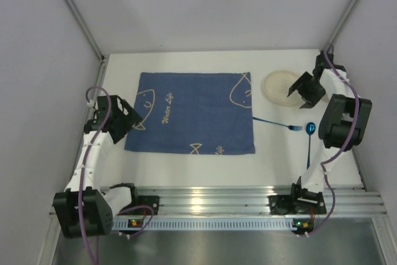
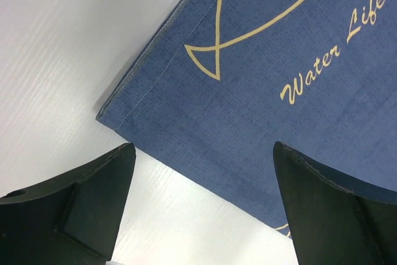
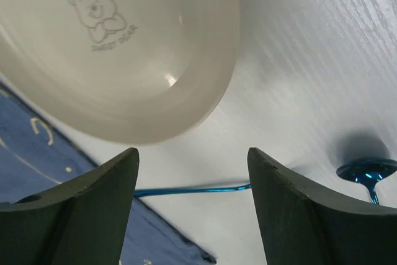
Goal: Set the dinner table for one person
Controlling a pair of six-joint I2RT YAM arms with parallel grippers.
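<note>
So, dinner table: the white top takes up the middle of my overhead view and carries everything else. The ribbed metal rail runs along its near edge, where both arms are bolted.
Mat: a dark blue cloth with pale fish outlines and the words "Water Life". It lies flat on the table, left of centre.
Plate: a round, shallow cream plate that sits on the table just beside the mat's far right corner, apart from the cloth. From the right wrist I see its inside face with a small printed bear.
Left gripper: jaws spread wide with nothing between them, hanging over the mat's left edge near a corner. Both dark fingers frame cloth and tabletop.
Right gripper: jaws apart and holding nothing. It is at the plate's right rim, with the plate just ahead of the fingertips.
Spoon: shiny blue, lying on the table to the right, bowl away from me and handle pointing at the rail.
Fork: thin and blue, lying between the mat's right edge and the spoon's bowl. I cannot tell whether its handle touches the cloth.
</note>
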